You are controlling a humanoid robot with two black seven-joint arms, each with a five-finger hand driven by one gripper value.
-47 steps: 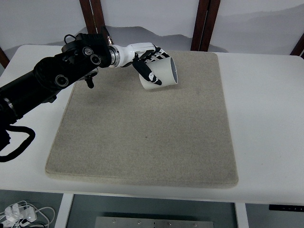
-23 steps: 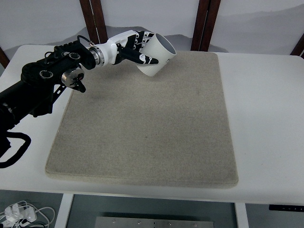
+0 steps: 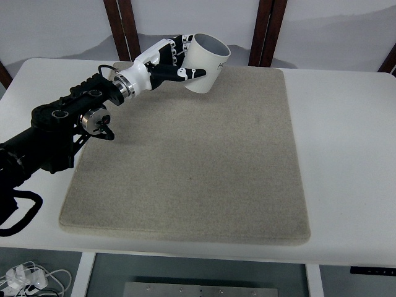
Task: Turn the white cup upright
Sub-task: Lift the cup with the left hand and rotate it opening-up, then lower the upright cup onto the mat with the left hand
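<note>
My left hand (image 3: 180, 59) is shut on the white cup (image 3: 205, 64), its fingers wrapped round the cup's left side. The cup hangs above the far edge of the beige mat (image 3: 192, 154), nearly upright with its mouth facing up and slightly to the right. Its dark inside shows at the rim. The left arm (image 3: 68, 120) reaches in from the picture's left across the mat's far left corner. No right arm shows.
The mat lies on a white table (image 3: 346, 142). Dark wooden posts (image 3: 263, 31) stand behind the table's far edge, close behind the cup. Cables lie on the floor at the lower left (image 3: 28, 277).
The left hand has lifted the cup up and toward the far edge while turning it from lying mouth-sideways to nearly upright. The arm swung along with it.
</note>
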